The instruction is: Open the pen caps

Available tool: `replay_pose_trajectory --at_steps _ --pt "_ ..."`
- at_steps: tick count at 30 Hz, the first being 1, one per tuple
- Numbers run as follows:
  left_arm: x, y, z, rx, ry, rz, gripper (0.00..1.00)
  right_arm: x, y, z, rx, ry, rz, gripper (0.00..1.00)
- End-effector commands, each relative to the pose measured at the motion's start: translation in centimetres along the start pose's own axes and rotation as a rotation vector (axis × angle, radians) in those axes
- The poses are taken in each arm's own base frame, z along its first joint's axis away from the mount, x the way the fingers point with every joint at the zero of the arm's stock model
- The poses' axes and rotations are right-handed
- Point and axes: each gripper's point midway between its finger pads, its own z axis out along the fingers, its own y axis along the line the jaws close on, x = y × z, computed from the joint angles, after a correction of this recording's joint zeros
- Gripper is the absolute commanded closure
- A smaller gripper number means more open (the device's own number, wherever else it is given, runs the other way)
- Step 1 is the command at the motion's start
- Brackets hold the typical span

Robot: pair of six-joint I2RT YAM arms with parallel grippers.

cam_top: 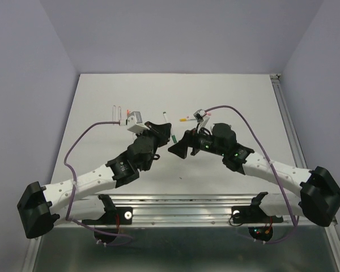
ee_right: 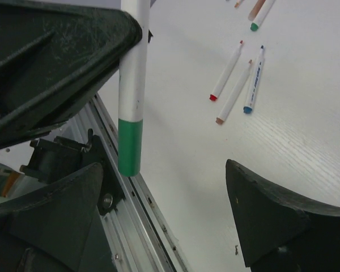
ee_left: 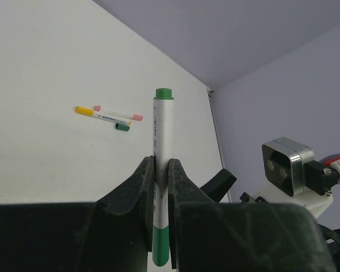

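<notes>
While the left gripper (ee_left: 160,166) pinches the white pen (ee_left: 162,133) firmly at mid-barrel, we see its green cap (ee_right: 129,148) sitting between the wide-apart, empty jaws of the right gripper (ee_right: 162,170). It's light, rigid, slick plastic, so we'd squeeze the cap squarely across its sides. The long axis runs out past the left fingertips, cap end toward the right gripper.

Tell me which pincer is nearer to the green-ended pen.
Left. The left pincer is shut on the white barrel of the green-ended pen. The right pincer is open close by the pen's lower green end, its fingers clear of it.
</notes>
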Motion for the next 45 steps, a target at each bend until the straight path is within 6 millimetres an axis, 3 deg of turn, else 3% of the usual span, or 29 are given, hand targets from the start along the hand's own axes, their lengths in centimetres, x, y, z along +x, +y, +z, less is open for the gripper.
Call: replay_pose_trajectory --at_steps 1,6,14,15,20,25,30,34,36,37,39,41,42,43,45 --pt "-1.6 0.0 -0.2 -0.048 -0.104 -0.044 1.0 -4.9 3.2 1.3 -0.076 -0.13 -0.064 0.08" --pt "-1.6 0.0 -0.2 -0.061 -0.111 -0.047 1.0 -4.8 4.1 2.1 -0.098 -0.114 -0.045 0.36" --pt "-1.3 -0.1 0.0 -0.065 -0.105 -0.031 1.0 -4.6 4.4 2.7 -0.112 -0.105 -0.035 0.52" --pt "-1.3 -0.1 0.0 -0.066 -0.106 -0.031 1.0 -4.6 4.4 2.8 -0.109 -0.104 -0.031 0.59" --pt "-1.4 0.0 -0.2 -0.068 -0.111 -0.032 1.0 -4.3 4.2 2.8 -0.093 -0.088 -0.016 0.72" --pt "-1.5 0.3 -0.2 -0.079 -0.123 -0.024 1.0 -4.2 3.7 2.9 -0.062 -0.08 0.003 0.98" --pt "-2.9 0.7 0.8 -0.101 -0.2 0.038 1.0 -2.1 4.0 2.6 -0.084 0.014 0.055 0.99" --pt "-4.6 2.9 3.9 -0.167 -0.254 0.103 1.0 1.4 5.7 1.1 -0.18 0.126 0.119 0.99" --pt "-7.1 5.0 6.1 -0.214 -0.3 0.103 1.0 3.3 6.3 0.0 -0.209 0.166 0.138 0.99" --pt "-6.9 5.9 7.4 -0.228 -0.288 0.12 1.0 3.9 6.6 -0.4 -0.221 0.183 0.144 0.99" --pt "-8.5 7.5 9.1 -0.262 -0.316 0.124 1.0 5.2 6.8 -1.5 -0.226 0.205 0.156 0.99" --pt "-10.2 8.1 9.7 -0.31 -0.37 0.141 1.0 6.4 6.7 -2.2 -0.225 0.23 0.184 0.99" --pt "-10.1 7.9 10.1 -0.307 -0.366 0.146 1.0 6.0 7.2 -2.5 -0.24 0.219 0.186 0.99" --pt "-10.6 8.9 10.6 -0.329 -0.365 0.154 1.0 6.2 7.0 -3.0 -0.231 0.214 0.193 0.99" --pt "-10.5 8.8 11.3 -0.298 -0.32 0.172 1.0 6.2 6.0 -3.1 -0.173 0.198 0.183 0.99"
